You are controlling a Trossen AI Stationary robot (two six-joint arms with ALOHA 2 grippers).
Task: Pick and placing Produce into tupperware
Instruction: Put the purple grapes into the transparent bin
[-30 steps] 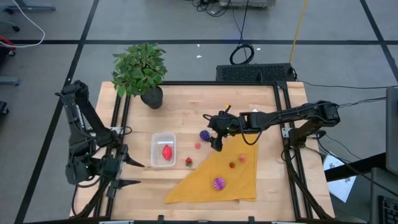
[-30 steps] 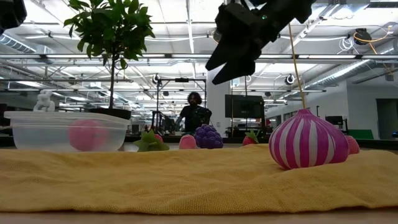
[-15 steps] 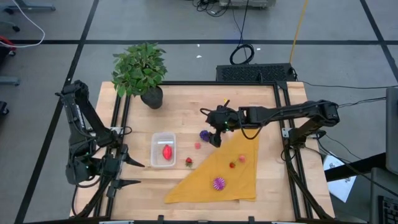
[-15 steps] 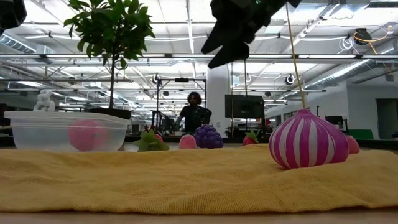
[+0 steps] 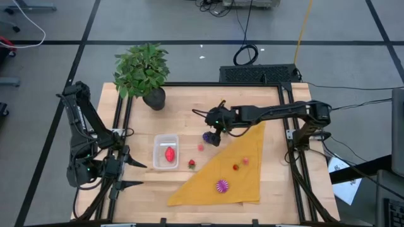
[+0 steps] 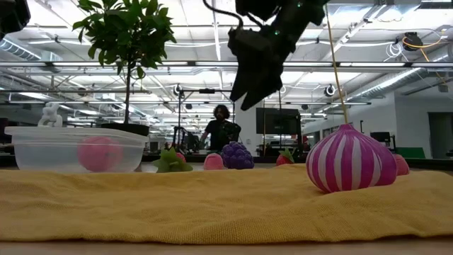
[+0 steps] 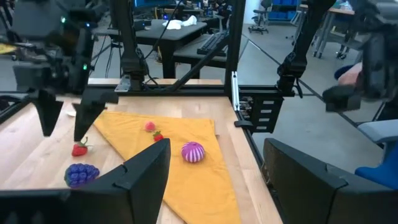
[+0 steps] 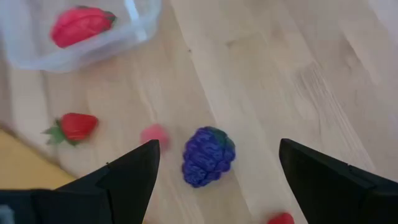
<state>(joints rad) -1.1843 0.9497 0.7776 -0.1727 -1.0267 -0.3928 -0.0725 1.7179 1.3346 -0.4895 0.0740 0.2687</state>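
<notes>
wooden table (image 5: 265, 189), yellow cloth (image 5: 237, 180), busy lab

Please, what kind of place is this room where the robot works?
Probably a robotics lab or workshop: ceiling strip lights over an open hall, workbenches and office chairs behind the table, and a person standing among equipment.
</notes>
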